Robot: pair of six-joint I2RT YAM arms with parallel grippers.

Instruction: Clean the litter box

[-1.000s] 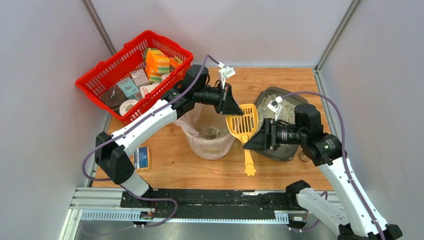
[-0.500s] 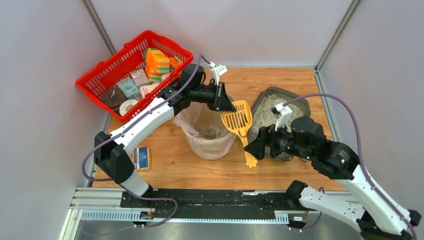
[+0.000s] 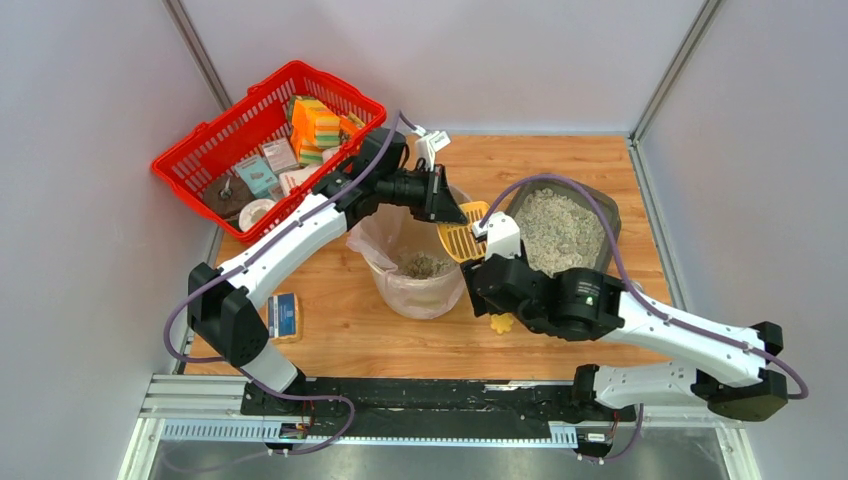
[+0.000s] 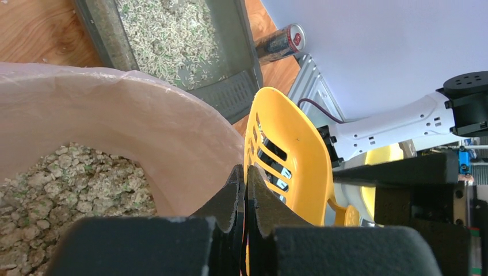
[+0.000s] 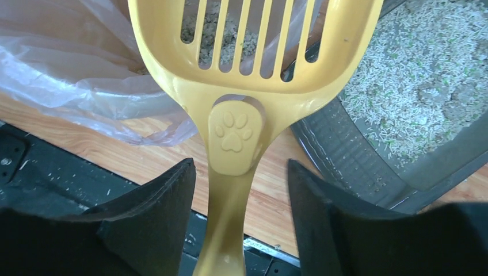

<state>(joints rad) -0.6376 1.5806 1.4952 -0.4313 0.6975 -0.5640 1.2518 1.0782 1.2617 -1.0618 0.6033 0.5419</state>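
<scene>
The litter box (image 3: 560, 228) is a dark grey tray of pale litter at the right of the table; it also shows in the left wrist view (image 4: 172, 40) and the right wrist view (image 5: 426, 92). A yellow slotted scoop (image 3: 460, 240) hangs tilted over the rim of the beige bin (image 3: 415, 270). My left gripper (image 3: 445, 208) is shut on the edge of the scoop's head (image 4: 288, 167), jaws (image 4: 246, 172) pinched together. My right gripper (image 3: 483, 290) is open, with its fingers on either side of the scoop's handle (image 5: 236, 135) and not touching it (image 5: 240, 167).
The bin's clear bag liner (image 5: 75, 75) holds clumped litter (image 4: 69, 178). A red mesh basket (image 3: 265, 140) of packets stands at the back left. A small blue packet (image 3: 285, 313) lies at the front left. A drink can (image 4: 280, 42) lies beyond the litter box.
My right gripper has turned in place at the scoop's handle. My left gripper has carried the scoop's head left, over the bin's rim.
</scene>
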